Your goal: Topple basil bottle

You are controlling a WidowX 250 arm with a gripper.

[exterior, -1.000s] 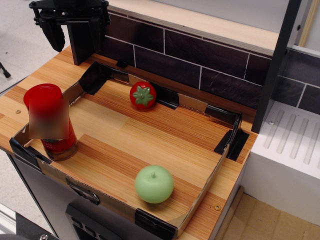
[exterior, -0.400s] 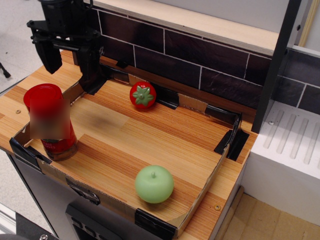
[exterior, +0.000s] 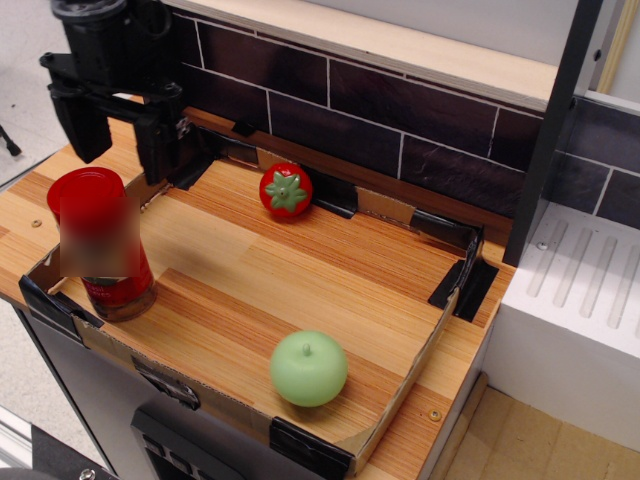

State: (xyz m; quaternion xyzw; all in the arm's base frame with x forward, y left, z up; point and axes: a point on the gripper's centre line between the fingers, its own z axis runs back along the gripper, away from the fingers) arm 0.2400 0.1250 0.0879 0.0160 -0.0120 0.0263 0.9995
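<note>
wood tabletop (exterior: 300,270), cardboard rim (exterior: 400,400), dark tile backsplash (exterior: 400,120).

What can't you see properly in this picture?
- Basil bottle: its label is blurred out, so the words cannot be read.
- Tool: the arm above it is cut off by the top edge.
- Green apple and tomato toy: their far sides are hidden.

Mock kitchen test setup, dark tile backsplash (exterior: 400,110), wooden counter (exterior: 300,260) edged with taped cardboard, toy produce
</note>
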